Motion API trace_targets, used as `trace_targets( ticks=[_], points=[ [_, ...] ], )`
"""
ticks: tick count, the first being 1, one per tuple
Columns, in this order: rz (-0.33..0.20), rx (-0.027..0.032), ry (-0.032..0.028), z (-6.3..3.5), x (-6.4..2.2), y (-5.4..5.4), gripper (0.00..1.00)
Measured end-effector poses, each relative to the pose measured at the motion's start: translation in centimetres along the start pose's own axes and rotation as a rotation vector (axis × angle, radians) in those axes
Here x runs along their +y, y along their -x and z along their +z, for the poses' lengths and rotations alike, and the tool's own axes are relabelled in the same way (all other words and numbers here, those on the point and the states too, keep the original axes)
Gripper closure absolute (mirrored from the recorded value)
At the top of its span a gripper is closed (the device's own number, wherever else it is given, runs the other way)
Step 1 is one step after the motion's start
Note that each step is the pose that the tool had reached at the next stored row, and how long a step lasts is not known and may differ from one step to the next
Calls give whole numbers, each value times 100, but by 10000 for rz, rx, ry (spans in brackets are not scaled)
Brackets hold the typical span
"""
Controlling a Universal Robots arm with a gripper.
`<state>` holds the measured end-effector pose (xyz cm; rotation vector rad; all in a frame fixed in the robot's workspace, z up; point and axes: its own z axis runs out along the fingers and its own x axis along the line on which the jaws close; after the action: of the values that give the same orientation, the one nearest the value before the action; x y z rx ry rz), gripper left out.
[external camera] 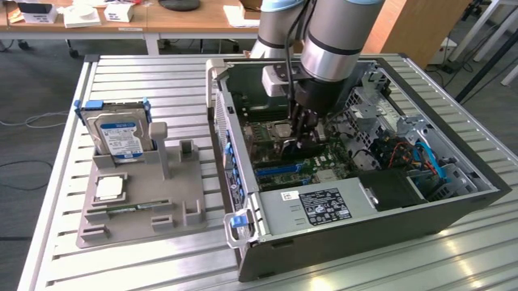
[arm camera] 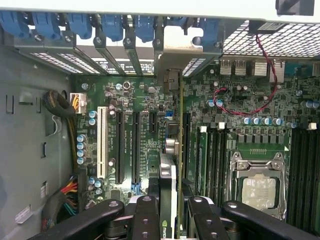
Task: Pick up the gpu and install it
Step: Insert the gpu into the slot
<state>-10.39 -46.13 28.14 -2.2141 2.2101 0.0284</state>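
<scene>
The dark fingers [arm camera: 145, 212] of the gripper [arm camera: 169, 212] sit partway apart and are clamped on the gpu [arm camera: 169, 165] from both flat sides. The card stands on edge over the motherboard [arm camera: 145, 100] inside the computer case [external camera: 453, 212], between the black expansion slots [arm camera: 136, 145] and the processor socket [arm camera: 257, 190]. Its bracket end points toward the blue latches [arm camera: 112, 25]. Whether it is seated in a slot cannot be told.

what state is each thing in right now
gripper: shut on the gpu
gpu: held on edge over the motherboard
computer case: on its side, panel off
hard drive: upright in the grey holder
memory stick: on its long edge in the holder
cpu: in its socket, uncovered
</scene>
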Motion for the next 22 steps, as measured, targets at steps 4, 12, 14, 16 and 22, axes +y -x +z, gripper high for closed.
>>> trace_targets(
  ticks=[4,12,14,16,22],
  points=[
    [0,0,0,34,4,-1,73],
    [2,0,-1,63,17,-1,73],
    [0,0,-1,64,19,-1,73],
    [0,1,-1,66,23,-2,73],
    [0,1,-1,75,44,-2,73]
  ],
)
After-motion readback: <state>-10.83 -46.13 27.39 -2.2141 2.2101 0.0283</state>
